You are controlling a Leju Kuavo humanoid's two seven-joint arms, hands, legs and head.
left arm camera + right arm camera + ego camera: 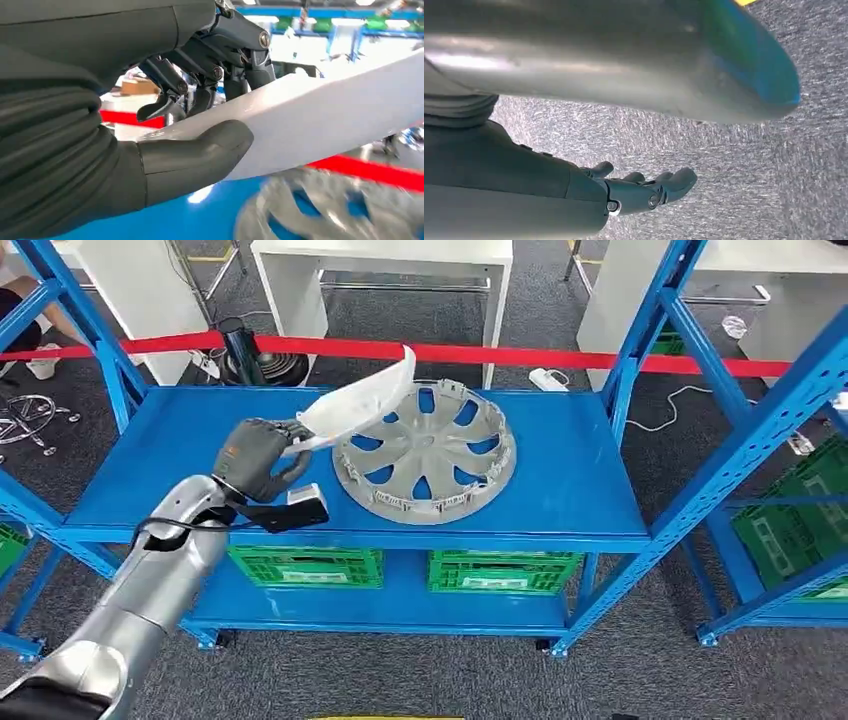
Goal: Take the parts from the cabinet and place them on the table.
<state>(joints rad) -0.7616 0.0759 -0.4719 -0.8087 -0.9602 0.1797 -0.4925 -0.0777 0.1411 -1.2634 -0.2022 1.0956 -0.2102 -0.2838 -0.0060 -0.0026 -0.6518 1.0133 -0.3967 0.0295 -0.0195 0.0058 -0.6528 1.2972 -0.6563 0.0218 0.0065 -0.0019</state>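
Blue shelving (560,480) holds a grey wheel cover (425,452); above it our left hand (258,457) grips a white curved part's (362,400) thin end, which we judge light, glossy and slippery.

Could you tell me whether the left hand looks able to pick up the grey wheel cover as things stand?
Probably not yet: the left hand already grips the white part. The wheel cover lies uncovered on the blue shelf right beside it.
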